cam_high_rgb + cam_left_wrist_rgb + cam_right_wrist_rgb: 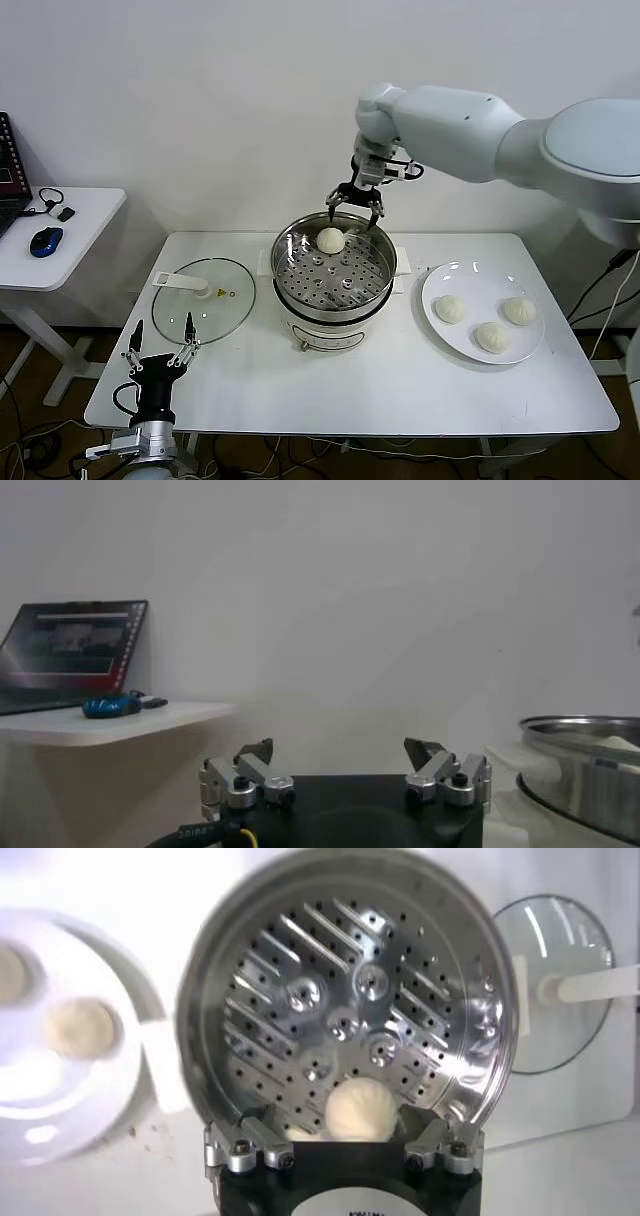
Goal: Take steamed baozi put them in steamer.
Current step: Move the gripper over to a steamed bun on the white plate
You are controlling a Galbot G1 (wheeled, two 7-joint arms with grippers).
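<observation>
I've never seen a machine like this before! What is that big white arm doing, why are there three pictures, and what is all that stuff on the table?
It is a robot with two arms. The big picture comes from a camera on its head; the other two come from cameras on its wrists.

On the white table stands a shiny steamer, a pot with a holey tray. One steamed bun lies inside it. Three more buns wait on a white plate. A glass lid lies flat beside the pot.

The right gripper hangs open just above the bun in the pot and holds nothing. The left gripper waits open near the table's front edge, also holding nothing.
</observation>
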